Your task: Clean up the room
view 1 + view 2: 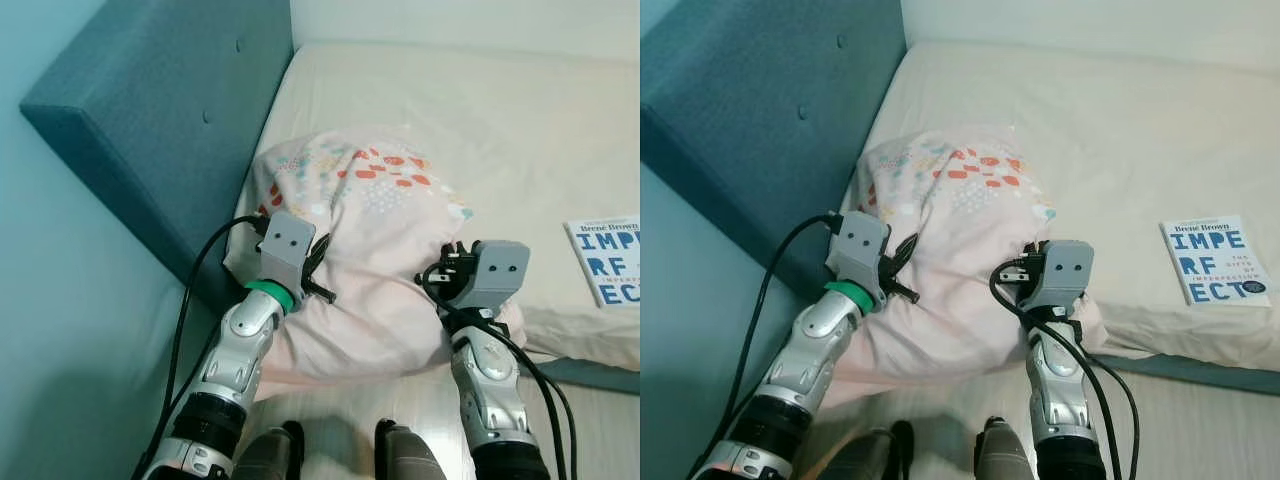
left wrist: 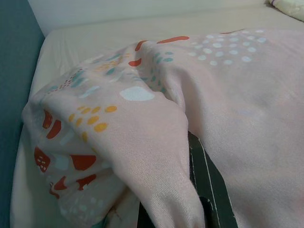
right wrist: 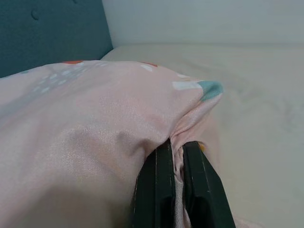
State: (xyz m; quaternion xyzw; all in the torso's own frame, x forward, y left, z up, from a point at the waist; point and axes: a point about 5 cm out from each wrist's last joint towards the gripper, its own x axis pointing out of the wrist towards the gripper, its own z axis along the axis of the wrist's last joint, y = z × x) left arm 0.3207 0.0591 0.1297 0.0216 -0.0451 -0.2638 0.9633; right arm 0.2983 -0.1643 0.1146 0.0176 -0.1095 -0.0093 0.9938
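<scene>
A pink pillow (image 1: pixel 360 230) with orange, teal and white spots lies on the cream mattress (image 1: pixel 480 100), next to the headboard. My left gripper (image 1: pixel 312 272) is at the pillow's near left corner; in its wrist view, pillow cloth folds over one black finger (image 2: pixel 211 190) and hides the rest. My right gripper (image 3: pixel 176 190) is at the pillow's near right corner, shut on the pillow, with a pinch of pink cloth between its two fingers (image 3: pixel 156 190). From the head views the right wrist housing (image 1: pixel 497 270) sits against the pillow's edge.
A teal padded headboard (image 1: pixel 160 110) rises along the left, against a teal wall. A white book with blue lettering (image 1: pixel 1218 260) lies on the mattress at the right. A grey-blue bed edge (image 1: pixel 600 375) runs below it. My feet (image 1: pixel 340 455) stand on pale flooring.
</scene>
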